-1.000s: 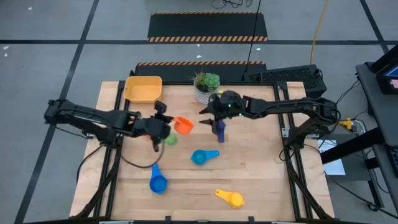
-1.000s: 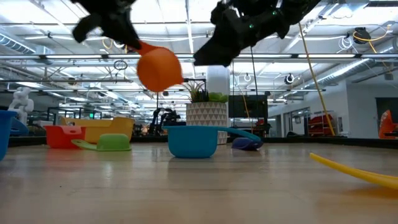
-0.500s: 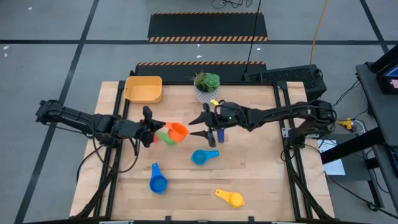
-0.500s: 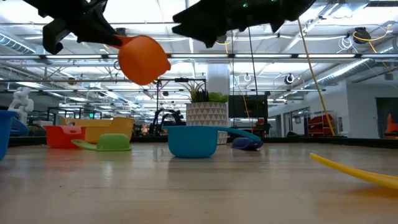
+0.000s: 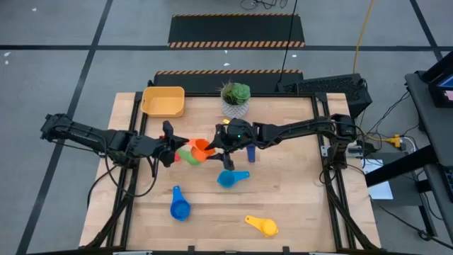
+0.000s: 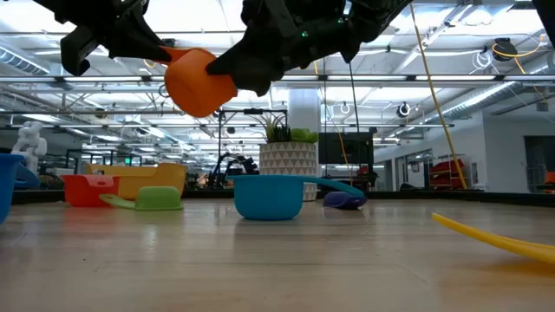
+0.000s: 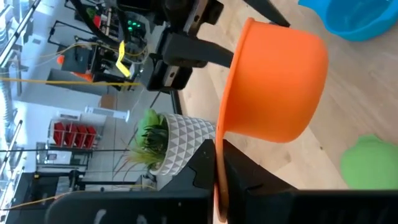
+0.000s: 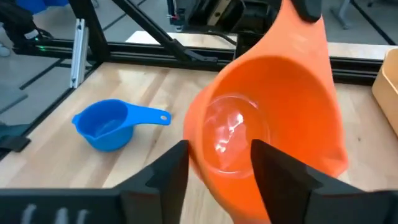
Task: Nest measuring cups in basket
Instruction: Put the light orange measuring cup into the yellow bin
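Observation:
My left gripper (image 5: 172, 145) is shut on the orange measuring cup (image 5: 201, 149), which hangs over the table's middle with its mouth turned toward the right arm. My right gripper (image 8: 217, 155) is open at that cup: one finger (image 8: 171, 165) stands outside the rim, the other (image 8: 270, 165) in front of the mouth. A green cup (image 5: 187, 158) lies mouth down on the table below. Dark blue (image 5: 249, 152), light blue (image 5: 228, 178), blue (image 5: 180, 208) and yellow (image 5: 262, 226) cups lie around. The yellow-orange basket (image 5: 164, 101) stands at the far left. My left gripper pinches the orange cup's flat handle (image 7: 219, 171) between its two fingers, coming from the table's left and slanting a little down. The fingers lie along the handle. The cup is lifted clear of the table and tipped on its side. My right gripper's fingers straddle the cup's rim (image 8: 196, 134); I cannot tell whether they touch it.
A white pot with a green plant (image 5: 236, 99) stands at the far edge, behind the right arm. In the low view a red cup (image 6: 87, 189) shows beside the basket (image 6: 149, 178). Bare wood lies at the near left and along the right side.
My left gripper drew back toward the table's left edge with the orange cup, then stayed still. My right gripper has gone from above the dark blue cup toward the table's left, up to the orange cup's mouth.

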Robot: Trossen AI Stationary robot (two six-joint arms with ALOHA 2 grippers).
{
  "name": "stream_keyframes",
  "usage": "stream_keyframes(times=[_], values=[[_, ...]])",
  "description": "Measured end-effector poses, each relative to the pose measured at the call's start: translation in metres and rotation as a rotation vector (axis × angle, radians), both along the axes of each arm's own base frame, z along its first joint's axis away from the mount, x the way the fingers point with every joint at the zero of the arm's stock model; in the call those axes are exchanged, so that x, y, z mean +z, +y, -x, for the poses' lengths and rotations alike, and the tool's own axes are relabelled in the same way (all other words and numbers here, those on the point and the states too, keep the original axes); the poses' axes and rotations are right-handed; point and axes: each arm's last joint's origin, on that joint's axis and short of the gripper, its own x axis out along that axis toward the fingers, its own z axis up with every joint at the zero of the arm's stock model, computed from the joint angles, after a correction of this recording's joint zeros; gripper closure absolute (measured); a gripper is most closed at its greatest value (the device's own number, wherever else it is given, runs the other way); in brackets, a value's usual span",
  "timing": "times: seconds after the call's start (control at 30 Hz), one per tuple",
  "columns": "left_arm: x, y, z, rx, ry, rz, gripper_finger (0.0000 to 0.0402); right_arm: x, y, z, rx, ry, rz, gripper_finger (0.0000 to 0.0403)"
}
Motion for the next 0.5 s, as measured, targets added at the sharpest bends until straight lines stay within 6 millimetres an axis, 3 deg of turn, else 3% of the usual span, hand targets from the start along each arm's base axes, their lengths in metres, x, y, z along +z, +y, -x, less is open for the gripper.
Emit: stream_keyframes(times=[0.3,0.5], values=[[0.002,0.000,-0.001,0.014,-0.034,0.024,0.0389,0.002,-0.007,0.002,0.065,-0.011,-0.012,0.0386],[0.002,0.001,0.000,0.141,-0.105,0.154,0.0308,0.001,-0.015,0.001,-0.057,0.008,0.026,0.0393]])
